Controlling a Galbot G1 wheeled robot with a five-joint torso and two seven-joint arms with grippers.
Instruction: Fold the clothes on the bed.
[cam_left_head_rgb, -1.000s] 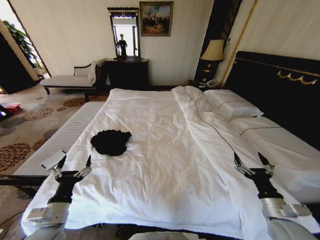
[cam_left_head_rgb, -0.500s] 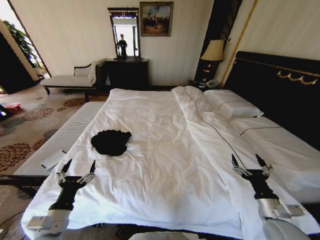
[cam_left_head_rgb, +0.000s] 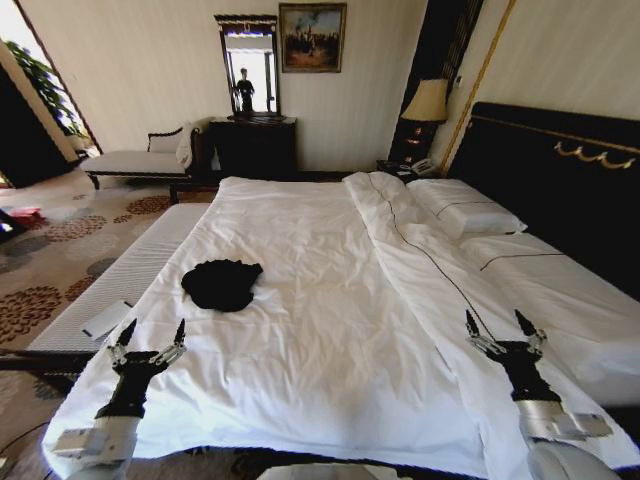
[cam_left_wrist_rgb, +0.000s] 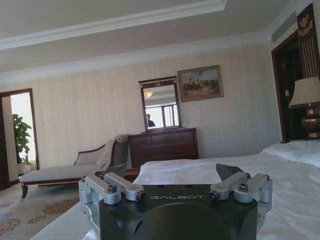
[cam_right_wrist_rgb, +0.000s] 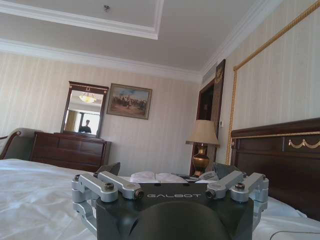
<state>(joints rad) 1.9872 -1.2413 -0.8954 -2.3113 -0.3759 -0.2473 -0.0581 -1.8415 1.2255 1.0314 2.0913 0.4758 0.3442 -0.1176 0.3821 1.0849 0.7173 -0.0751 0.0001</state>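
Note:
The clothes (cam_left_head_rgb: 222, 284), a black T-shirt, lie crumpled in a heap on the left part of the bed (cam_left_head_rgb: 330, 300), which has a white duvet and a dark headboard. My left gripper (cam_left_head_rgb: 152, 339) hovers open over the bed's near left corner, short of the shirt. Over the near right side of the bed my right gripper (cam_left_head_rgb: 503, 331) is open too, far from the shirt. Nothing is held by either one. The left wrist view looks across the bed (cam_left_wrist_rgb: 200, 172) toward the dresser, and the right wrist view across the bed (cam_right_wrist_rgb: 35, 190) toward the lamp.
A ribbed grey-white bench (cam_left_head_rgb: 115, 285) runs along the bed's left side, with a flat white item (cam_left_head_rgb: 105, 318) on it. Pillows (cam_left_head_rgb: 468, 207) lie by the headboard. Farther back stand a chaise (cam_left_head_rgb: 140, 158), a dark dresser (cam_left_head_rgb: 255, 145) with a mirror, and a bedside lamp (cam_left_head_rgb: 427, 102).
Both grippers have barely moved since a second ago. The shirt has not moved.

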